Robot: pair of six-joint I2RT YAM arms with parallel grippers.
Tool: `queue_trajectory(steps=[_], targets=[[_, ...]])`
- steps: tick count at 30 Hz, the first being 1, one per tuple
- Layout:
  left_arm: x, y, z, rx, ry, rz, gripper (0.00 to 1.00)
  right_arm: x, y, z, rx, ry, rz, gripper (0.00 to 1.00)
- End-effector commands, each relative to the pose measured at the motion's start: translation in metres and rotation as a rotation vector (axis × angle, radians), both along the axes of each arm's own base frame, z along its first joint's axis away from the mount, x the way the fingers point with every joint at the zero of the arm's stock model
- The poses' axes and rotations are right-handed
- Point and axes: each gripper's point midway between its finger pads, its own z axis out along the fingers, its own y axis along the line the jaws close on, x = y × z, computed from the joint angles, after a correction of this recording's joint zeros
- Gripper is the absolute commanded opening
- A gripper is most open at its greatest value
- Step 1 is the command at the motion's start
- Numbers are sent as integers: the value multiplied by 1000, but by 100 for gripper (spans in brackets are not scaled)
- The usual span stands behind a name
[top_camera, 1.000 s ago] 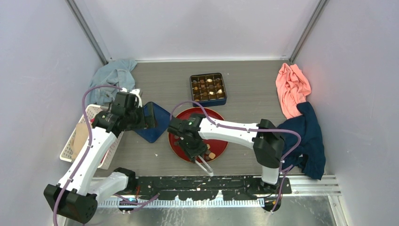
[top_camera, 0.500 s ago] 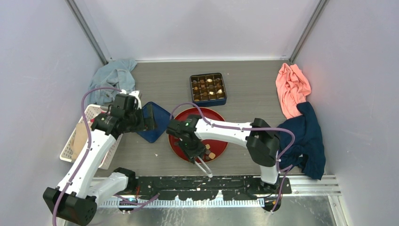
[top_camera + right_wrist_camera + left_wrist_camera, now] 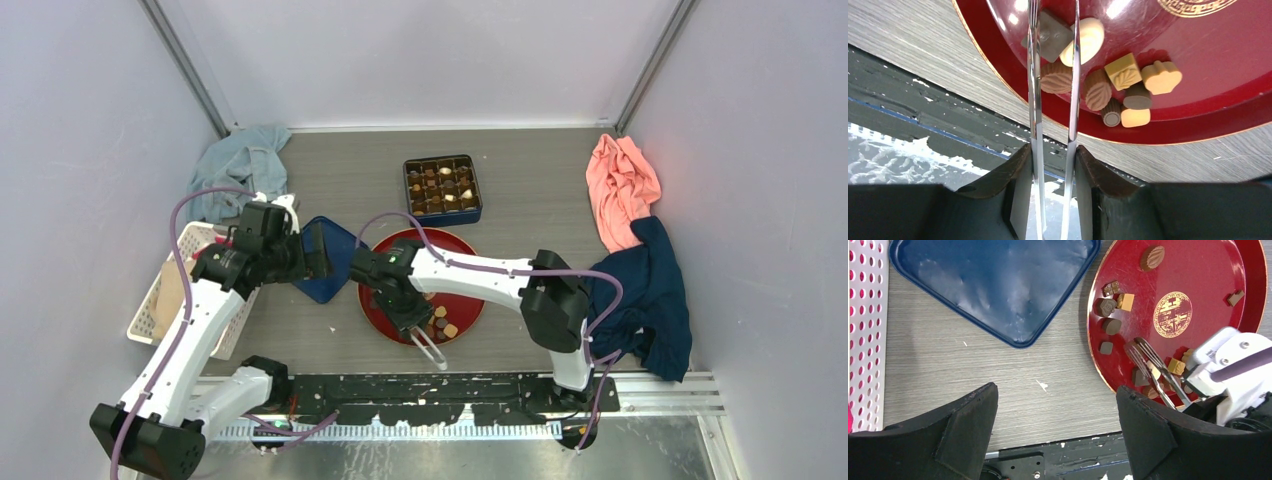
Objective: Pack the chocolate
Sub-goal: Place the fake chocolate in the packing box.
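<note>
One table [image 3: 540,200]: grey wood grain, with walls on three sides in my overhead view.
Cloths: a grey-blue cloth [image 3: 240,165] lies in the far left corner. A pink cloth [image 3: 620,185] and a navy cloth [image 3: 650,295] lie along the right wall.
Basket [image 3: 160,300]: white and perforated, at the left edge beside my left arm.
Red plate [image 3: 1198,270]: at the near middle of the table, with a gold emblem [image 3: 1172,314] at its centre.
Blue tray [image 3: 998,285]: just left of the plate, one corner turned toward it.
Box [image 3: 444,215]: dark blue and split into compartments, beyond the plate.
Left gripper [image 3: 1057,390]: fingers spread wide, hovering over the table by the tray and the plate.
Right gripper [image 3: 1053,152]: clamped on the handle end of the tongs [image 3: 1034,100], above the plate's near rim.
Tongs: metal, with the two arms held apart. A ridged brown piece lies between them; I cannot tell whether they touch it.
Chocolate [image 3: 1118,85]: mostly loose on the plate, clustered at the near rim, with a few pieces along its left side. More pieces sit in several box compartments.
</note>
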Motion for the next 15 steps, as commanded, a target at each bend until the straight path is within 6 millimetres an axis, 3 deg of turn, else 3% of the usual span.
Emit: queue_trajectory(steps=[1,9,15], targets=[[4,2,5,-9,-26,24,89,24,-3,44,67,-125,-31,18],[9,1,7,-9,-26,34,89,64,-27,70,137,-142,-183,15],[23,4,8,24,-29,50,89,102,-57,83,185,-135,-320,15]])
